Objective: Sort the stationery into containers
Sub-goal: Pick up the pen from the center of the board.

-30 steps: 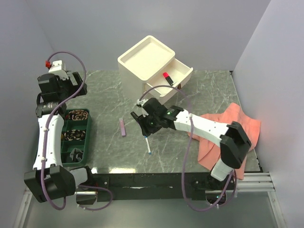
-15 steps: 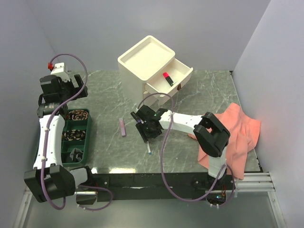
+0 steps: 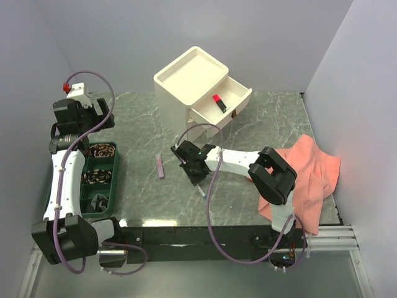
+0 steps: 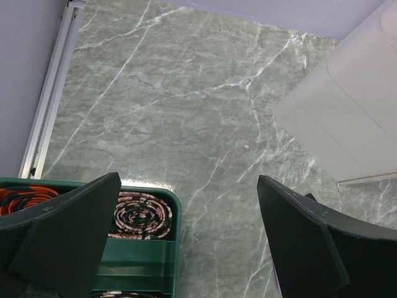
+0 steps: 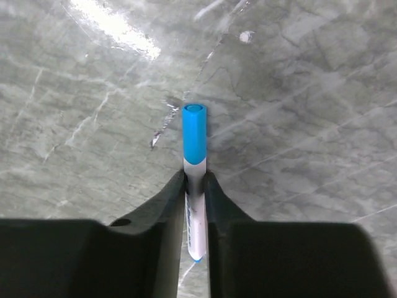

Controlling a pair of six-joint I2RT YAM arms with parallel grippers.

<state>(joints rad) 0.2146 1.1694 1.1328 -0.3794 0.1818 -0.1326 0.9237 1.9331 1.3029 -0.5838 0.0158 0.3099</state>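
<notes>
1. The right gripper [image 5: 194,177] has its two dark fingers closed tight on the barrel of a white pen with a blue cap [image 5: 194,131]. The cap end pokes out past the fingertips, over the grey-green marble tabletop [image 3: 273,121].
2. Only the fingertips pinch that slim, round barrel. A quick swing could make the pen pivot or slide out and roll away.
3. In the overhead view the wrist hides most of the pen, so I cannot tell whether it is clear of the surface. If the cap drags, it may be levered from the grip.
4. The likely target is the pulled-out drawer [image 3: 237,93] of the cream-white plastic drawer box [image 3: 189,77], where a red-and-black marker [image 3: 218,101] already lies. A low approach could strike the drawer wall, and a tilted release could leave the pen across the rim.
5. A lilac highlighter [image 3: 160,166] lies near the gripper on its left and could be knocked by a sweep.
6. The left gripper [image 4: 187,205] hangs wide open and empty above the dark green plastic tray [image 3: 115,186], well apart.
</notes>
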